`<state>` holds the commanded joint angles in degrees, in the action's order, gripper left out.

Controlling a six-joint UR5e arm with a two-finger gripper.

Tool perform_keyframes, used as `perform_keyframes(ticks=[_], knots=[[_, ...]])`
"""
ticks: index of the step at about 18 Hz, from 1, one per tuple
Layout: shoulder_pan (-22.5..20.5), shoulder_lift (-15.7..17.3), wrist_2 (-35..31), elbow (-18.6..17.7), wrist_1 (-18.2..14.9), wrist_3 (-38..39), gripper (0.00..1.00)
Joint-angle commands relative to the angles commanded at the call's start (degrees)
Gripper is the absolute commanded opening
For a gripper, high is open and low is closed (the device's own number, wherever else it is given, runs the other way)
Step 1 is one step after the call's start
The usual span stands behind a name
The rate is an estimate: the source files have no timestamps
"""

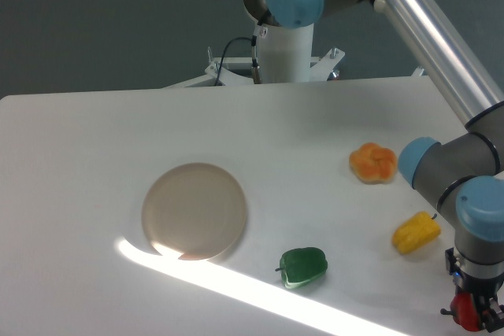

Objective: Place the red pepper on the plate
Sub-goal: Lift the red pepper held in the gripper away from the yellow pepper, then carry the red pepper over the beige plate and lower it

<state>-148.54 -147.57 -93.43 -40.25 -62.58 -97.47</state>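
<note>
Red pepper (466, 312) sits at the near right corner of the white counter (79, 194), clamped between the fingers (494, 316) of the gripper (472, 314). Beyond lie a green pepper (303, 267), a yellow pepper (416, 233) and, leftward, the beige plate (194, 211). Farthest is an orange pepper (373, 162).

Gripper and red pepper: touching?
Touching. The camera view shows the gripper at the bottom right edge with the red pepper between its fingers, no gap visible. The frame crops the fingertips. The plate sits empty, far to its left.
</note>
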Motion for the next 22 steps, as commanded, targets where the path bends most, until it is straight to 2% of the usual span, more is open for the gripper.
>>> perform_keyframes(ticks=[3, 7, 12, 14, 18, 19, 22], knots=[[0.2, 1.0, 0.4, -0.6, -0.3, -0.1, 0.35], [1.9, 4.2, 0.5, -4.9, -0.3, 0.2, 0.35], [5.4, 13.7, 0.5, -16.2, -1.1, 6.2, 0.35], [7.5, 17.2, 0.6, -19.7, -2.7, 8.9, 0.35], [11.0, 24.0, 2.1, -25.3, -7.9, 15.3, 0.35], [12.1, 26.4, 3.2, -27.7, -8.3, 17.4, 0.35], [15.0, 30.0, 4.0, -32.4, -8.3, 22.2, 0.35]])
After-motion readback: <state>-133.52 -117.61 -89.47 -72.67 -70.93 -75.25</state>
